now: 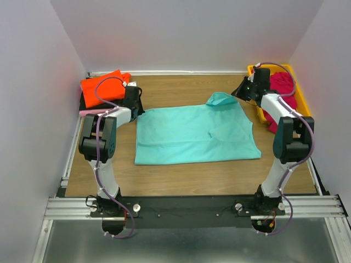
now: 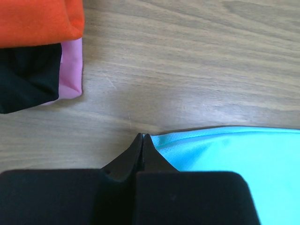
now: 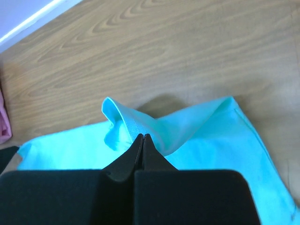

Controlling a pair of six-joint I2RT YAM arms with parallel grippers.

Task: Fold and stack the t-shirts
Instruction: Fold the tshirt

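Note:
A turquoise t-shirt (image 1: 192, 134) lies spread across the middle of the wooden table. My left gripper (image 1: 135, 105) is at its far left corner. In the left wrist view the gripper (image 2: 142, 136) is shut, with the shirt's corner (image 2: 225, 154) meeting its tips. My right gripper (image 1: 238, 93) is at the far right sleeve. In the right wrist view the gripper (image 3: 142, 136) is shut on a raised fold of the turquoise cloth (image 3: 122, 119). A folded stack of orange-red (image 1: 104, 85), black (image 1: 85, 101) and pale pink (image 1: 90, 112) shirts sits at the far left.
A yellow tray (image 1: 303, 98) at the far right holds a crumpled magenta shirt (image 1: 282, 87). The stack's corner shows in the left wrist view (image 2: 37, 21), close to the left gripper. White walls close in the table on three sides.

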